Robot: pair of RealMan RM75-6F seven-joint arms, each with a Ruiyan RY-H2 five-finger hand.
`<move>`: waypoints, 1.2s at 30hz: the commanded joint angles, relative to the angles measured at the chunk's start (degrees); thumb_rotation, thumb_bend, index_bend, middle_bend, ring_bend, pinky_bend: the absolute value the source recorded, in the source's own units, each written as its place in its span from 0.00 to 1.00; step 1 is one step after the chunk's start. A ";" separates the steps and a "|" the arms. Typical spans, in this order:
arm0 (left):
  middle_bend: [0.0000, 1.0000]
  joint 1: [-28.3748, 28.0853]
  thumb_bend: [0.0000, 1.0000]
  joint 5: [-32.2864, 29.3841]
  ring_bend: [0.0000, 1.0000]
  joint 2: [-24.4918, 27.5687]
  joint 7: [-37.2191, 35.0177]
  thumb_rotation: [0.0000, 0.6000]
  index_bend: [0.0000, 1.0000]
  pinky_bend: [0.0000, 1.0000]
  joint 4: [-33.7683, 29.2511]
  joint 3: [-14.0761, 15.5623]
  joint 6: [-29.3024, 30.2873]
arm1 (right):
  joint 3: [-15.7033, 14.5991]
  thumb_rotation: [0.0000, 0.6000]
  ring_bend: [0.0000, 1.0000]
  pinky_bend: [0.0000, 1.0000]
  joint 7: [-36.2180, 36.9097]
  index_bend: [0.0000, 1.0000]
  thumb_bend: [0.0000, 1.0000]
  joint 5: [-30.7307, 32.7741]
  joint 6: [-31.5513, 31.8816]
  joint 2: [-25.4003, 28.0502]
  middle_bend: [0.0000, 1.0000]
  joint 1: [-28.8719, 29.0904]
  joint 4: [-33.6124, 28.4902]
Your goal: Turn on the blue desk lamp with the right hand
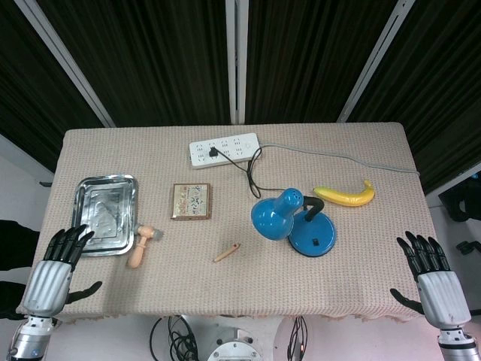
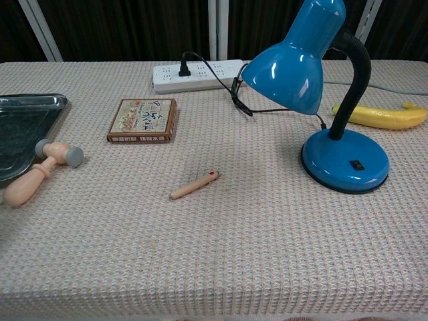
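At the near edge of the table, the left hand sits by the near left corner and the right hand by the near right corner, both with fingers spread and holding nothing. A little farther in, a small wooden stick lies near the middle, with a toy hammer to its left, just beside a metal tray along the left edge. The blue desk lamp stands right of centre, well apart from the right hand, its shade tilted left and its switch on the base. A small box lies left of centre. A banana lies just beyond the lamp. A power strip with the lamp's plug in it rests near the far edge.
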 commanded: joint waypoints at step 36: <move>0.03 0.48 0.02 1.39 0.00 0.27 -0.27 1.00 0.10 0.00 -0.36 0.96 0.67 | -0.68 1.00 0.94 0.87 -14.49 0.00 0.78 6.15 -24.58 -4.30 1.00 9.34 -7.62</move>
